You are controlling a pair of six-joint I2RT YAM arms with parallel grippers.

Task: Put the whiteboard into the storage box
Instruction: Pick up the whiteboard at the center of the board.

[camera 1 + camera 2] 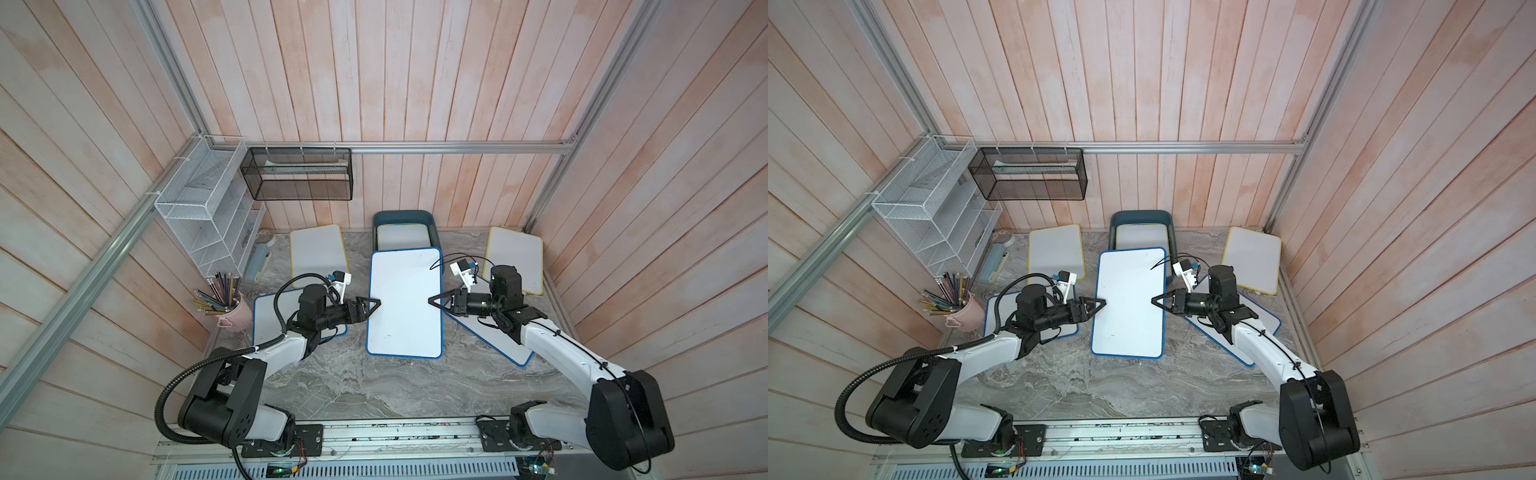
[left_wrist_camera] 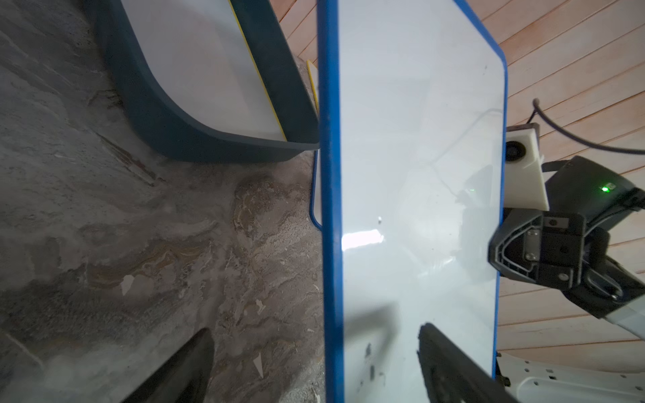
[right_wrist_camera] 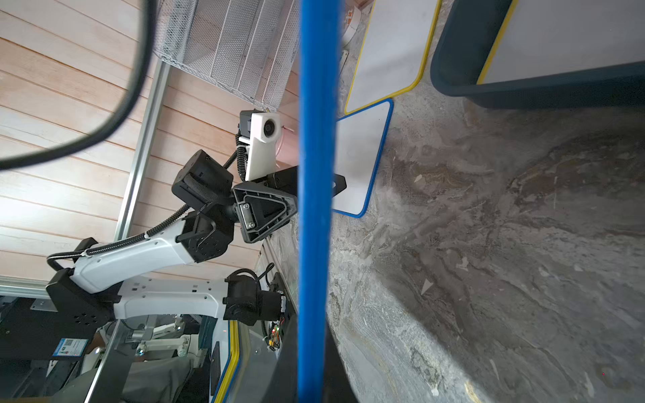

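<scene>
A blue-framed whiteboard (image 1: 405, 303) (image 1: 1129, 303) hangs above the middle of the table, its far end at the front of the storage box (image 1: 401, 216) (image 1: 1140, 215). That box is a dark teal tub against the back wall, and a yellow-framed board (image 1: 403, 235) lies in it. My right gripper (image 1: 432, 300) (image 3: 314, 356) is shut on the whiteboard's right edge (image 3: 317, 174). At the opposite edge (image 2: 330, 209) my left gripper (image 1: 376, 302) (image 2: 314, 329) is open, with one finger over the white face and the other off to the side. The box (image 2: 157, 115) shows beyond in the left wrist view.
Yellow-framed boards lie at the back left (image 1: 318, 253) and back right (image 1: 517, 259). Blue-framed boards (image 1: 266, 316) (image 1: 494, 340) lie under the left arm and the right arm. A pink cup of pencils (image 1: 232, 311), a white wire rack (image 1: 208, 216) and a black mesh basket (image 1: 297, 174) stand at the left.
</scene>
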